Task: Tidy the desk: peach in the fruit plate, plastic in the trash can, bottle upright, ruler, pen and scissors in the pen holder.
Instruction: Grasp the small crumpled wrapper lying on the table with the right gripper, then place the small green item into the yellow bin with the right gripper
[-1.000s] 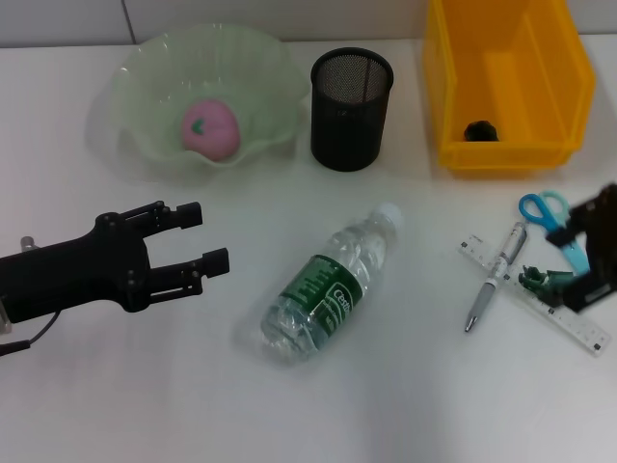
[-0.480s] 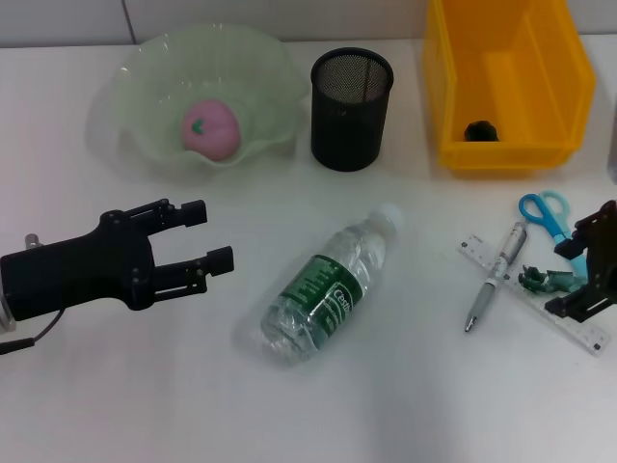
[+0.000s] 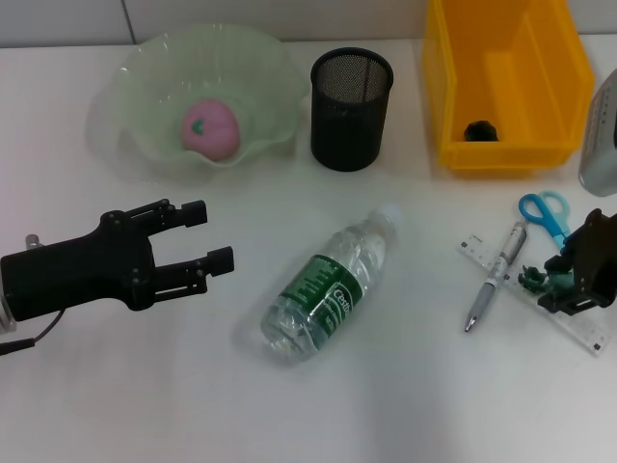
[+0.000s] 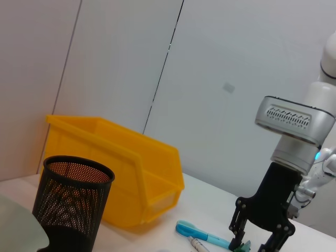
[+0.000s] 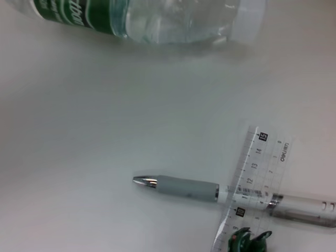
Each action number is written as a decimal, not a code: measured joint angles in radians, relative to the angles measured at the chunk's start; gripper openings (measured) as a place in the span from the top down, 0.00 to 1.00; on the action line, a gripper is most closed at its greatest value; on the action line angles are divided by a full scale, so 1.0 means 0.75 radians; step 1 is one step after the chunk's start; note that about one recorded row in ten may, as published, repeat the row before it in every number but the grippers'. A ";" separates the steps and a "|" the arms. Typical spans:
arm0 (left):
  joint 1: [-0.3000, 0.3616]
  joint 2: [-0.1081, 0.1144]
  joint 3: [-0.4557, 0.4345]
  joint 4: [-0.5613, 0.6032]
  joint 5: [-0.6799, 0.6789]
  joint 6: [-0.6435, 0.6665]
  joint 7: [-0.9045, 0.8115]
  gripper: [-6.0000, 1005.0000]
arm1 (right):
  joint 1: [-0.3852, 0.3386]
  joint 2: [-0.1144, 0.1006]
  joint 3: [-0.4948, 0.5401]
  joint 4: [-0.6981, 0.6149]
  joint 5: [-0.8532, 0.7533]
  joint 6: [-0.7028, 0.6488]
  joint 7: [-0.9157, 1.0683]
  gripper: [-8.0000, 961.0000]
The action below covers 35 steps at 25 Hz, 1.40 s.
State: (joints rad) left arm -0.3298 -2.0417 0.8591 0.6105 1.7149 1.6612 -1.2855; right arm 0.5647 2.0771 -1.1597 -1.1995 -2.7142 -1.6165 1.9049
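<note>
A crumpled green plastic piece (image 3: 533, 280) lies on the clear ruler (image 3: 525, 297), beside the silver pen (image 3: 494, 280) and the blue-handled scissors (image 3: 546, 214). My right gripper (image 3: 562, 283) is open right at the plastic; the left wrist view shows it (image 4: 257, 242) with fingers apart over the plastic (image 4: 243, 246). The water bottle (image 3: 333, 285) lies on its side mid-table. My left gripper (image 3: 207, 234) is open and empty to the bottle's left. The pink peach (image 3: 210, 128) sits in the green fruit plate (image 3: 135, 96). The black mesh pen holder (image 3: 351, 96) stands empty-looking.
The yellow bin (image 3: 509, 77) stands at the back right with a small black object (image 3: 479, 130) inside. The right wrist view shows the bottle (image 5: 157, 16), pen (image 5: 184, 187), ruler (image 5: 252, 173) and plastic (image 5: 249, 240) on the white table.
My right gripper has moved left and down onto the green plastic. My left gripper has held still.
</note>
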 joint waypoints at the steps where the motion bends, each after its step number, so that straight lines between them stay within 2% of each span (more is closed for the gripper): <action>1: 0.000 0.000 0.000 0.000 0.000 0.000 0.000 0.26 | 0.002 0.000 0.000 0.006 -0.001 0.005 0.001 0.39; 6: 0.000 0.000 0.000 0.000 0.000 0.000 0.000 0.26 | 0.000 0.001 0.011 -0.004 0.002 0.008 0.004 0.58; 14: 0.002 -0.001 0.000 0.000 0.000 0.003 0.000 0.27 | -0.010 0.002 0.021 -0.031 0.006 -0.011 0.005 0.76; 16: 0.003 -0.001 0.000 0.000 0.000 0.005 0.000 0.27 | -0.017 0.002 0.045 -0.070 0.018 -0.020 0.005 0.81; 17: 0.004 -0.002 0.000 0.000 0.000 0.008 0.000 0.27 | -0.028 0.002 0.114 -0.137 0.072 -0.026 0.005 0.83; 19: 0.005 -0.002 0.000 0.000 0.000 0.008 0.000 0.27 | -0.030 0.002 0.144 -0.158 0.097 -0.027 0.005 0.99; 20: 0.005 -0.002 0.000 0.000 0.000 0.008 0.000 0.27 | -0.032 -0.001 0.240 -0.202 0.189 -0.017 -0.001 0.99; 21: 0.005 -0.002 0.000 0.000 0.000 0.008 0.000 0.27 | -0.032 -0.001 0.240 -0.202 0.189 -0.017 -0.001 0.99; 22: 0.006 -0.002 0.000 0.000 0.000 0.009 0.000 0.27 | -0.029 -0.005 0.345 -0.218 0.302 0.033 -0.006 0.98; 23: 0.006 -0.002 0.001 0.000 0.000 0.009 0.000 0.27 | -0.029 -0.005 0.345 -0.218 0.302 0.033 -0.006 0.98; 24: 0.006 -0.002 0.001 0.000 0.000 0.009 0.000 0.27 | -0.022 -0.004 0.433 -0.209 0.417 0.141 -0.007 0.98; 25: 0.006 -0.003 0.001 0.000 0.000 0.010 0.000 0.27 | -0.022 -0.004 0.433 -0.209 0.417 0.141 -0.007 0.97; 29: 0.001 -0.004 0.002 0.000 0.000 0.010 0.000 0.27 | 0.006 -0.001 0.472 -0.089 0.573 0.483 0.027 0.96; 31: 0.000 -0.005 0.002 0.000 0.000 0.010 0.000 0.27 | 0.043 -0.001 0.454 0.022 0.592 0.618 0.035 0.96; 32: -0.001 -0.006 0.002 0.000 0.000 0.009 0.000 0.27 | 0.087 -0.002 0.443 0.130 0.595 0.702 0.035 0.95; 35: -0.002 -0.006 0.001 0.000 0.000 0.008 0.000 0.27 | 0.126 -0.003 0.436 0.228 0.596 0.772 0.035 0.94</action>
State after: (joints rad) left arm -0.3311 -2.0465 0.8600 0.6105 1.7150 1.6676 -1.2855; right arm 0.6589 2.0752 -0.8330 -1.0286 -2.2675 -1.0373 1.9312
